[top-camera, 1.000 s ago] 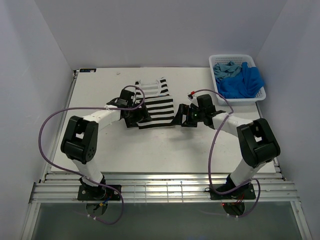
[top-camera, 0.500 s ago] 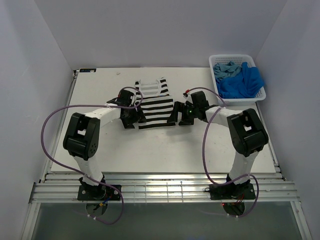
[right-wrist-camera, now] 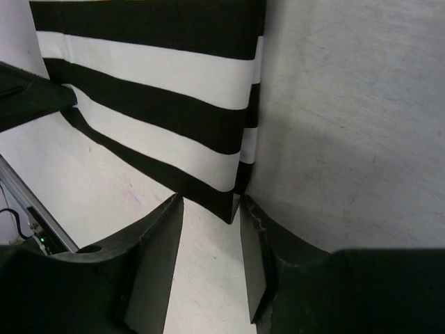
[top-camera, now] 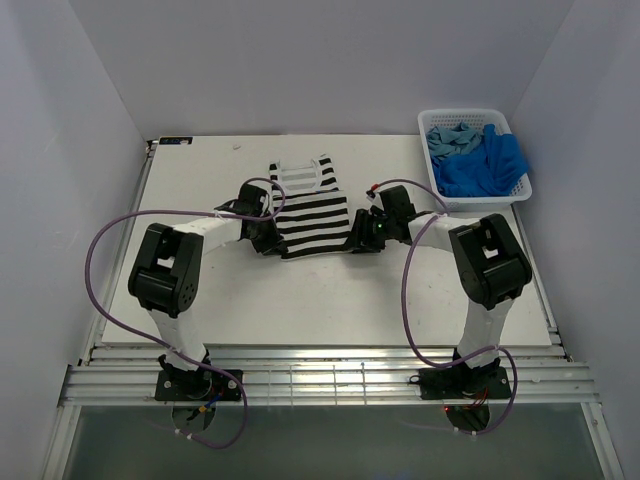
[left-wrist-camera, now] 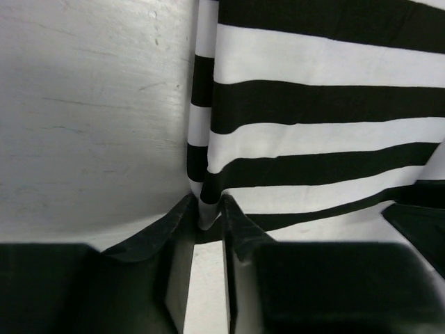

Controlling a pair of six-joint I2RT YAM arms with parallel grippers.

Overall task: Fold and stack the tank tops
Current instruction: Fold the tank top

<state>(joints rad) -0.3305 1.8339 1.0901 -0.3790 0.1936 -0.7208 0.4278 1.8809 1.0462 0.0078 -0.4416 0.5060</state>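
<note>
On the middle of the desk [top-camera: 300, 300] the striped tank top [top-camera: 312, 210] lies folded once, awaiting its next fold. My left tool [left-wrist-camera: 207, 209] pinches its near left corner. My right tool [right-wrist-camera: 208, 209] stands half-open astride the other corner, and I judge it must close before lifting.

Entry: robotics lab test cell. You are working inside a booth whose plain white walls [top-camera: 330, 70] are closing in a white table [top-camera: 300, 305]. Two arms [top-camera: 165, 275] are standing bolted to a slotted aluminium rail frame [top-camera: 330, 378] along its near edge, and purple cables [top-camera: 88, 275] are looping loose beside them.
</note>
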